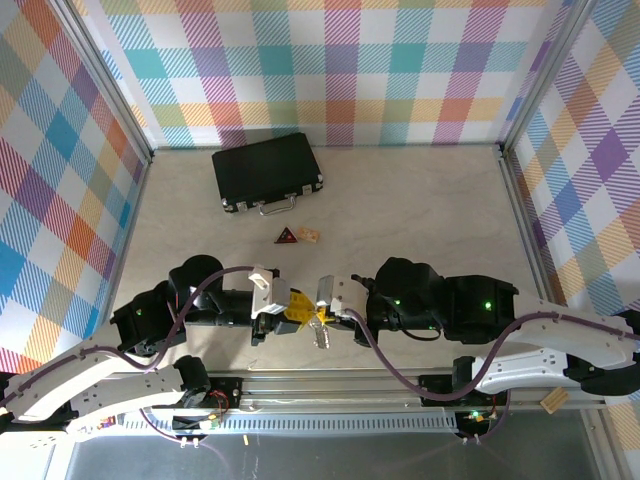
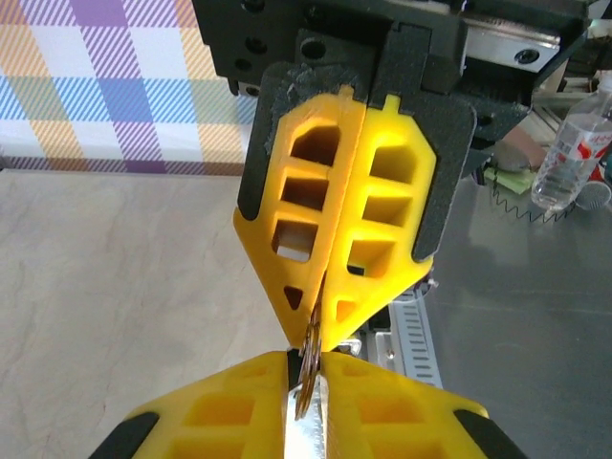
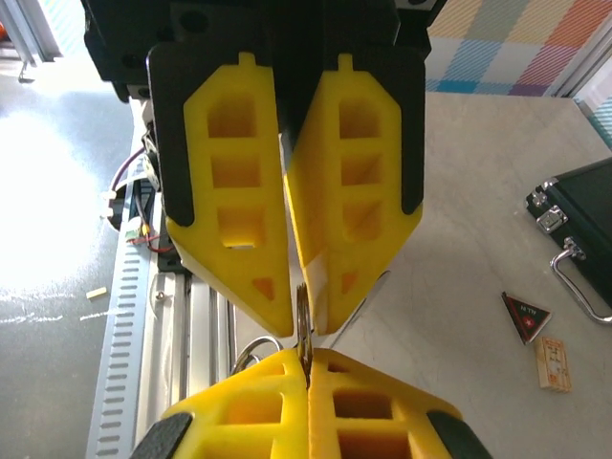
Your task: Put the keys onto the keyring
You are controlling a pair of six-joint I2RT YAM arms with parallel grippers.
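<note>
So both arms meet nose to nose at the lower middle of the top view, just above the metal rail along the bottom edge. The left gripper point(image 1: 297, 312) and the right gripper point(image 1: 320, 312) are basically tip to tip, with the keyring point(image 1: 322, 335) between them and a bit of silver dangling just below.

From the left wrist, the left one's yellow fingers point(image 2: 220, 411) fill the bottom of the frame. They're squeezed down to a thin slit, closing on the edge-on ring plus a flat silver strip. Honestly can't tell if that strip is a key blade or just part of the ring.

From the right wrist, the right one's fingers point(image 3: 239, 402) at the bottom are pressed together. The thin ring runs up out of their tips into the tips of the other gripper above. A silver loop pokes out just left of the pinch point. So the ring is held by the right gripper alone, off the table point(image 1: 400, 210).

Can't pick out the black-headed key for sure anywhere.

Up in the top view's upper middle sits a black case point(image 1: 267, 172), lid closed and metal handle facing the arms. A small red triangle point(image 1: 287, 236) and a tan chip point(image 1: 308, 234) lie right next to each other just below it, well apart from the grippers.
</note>
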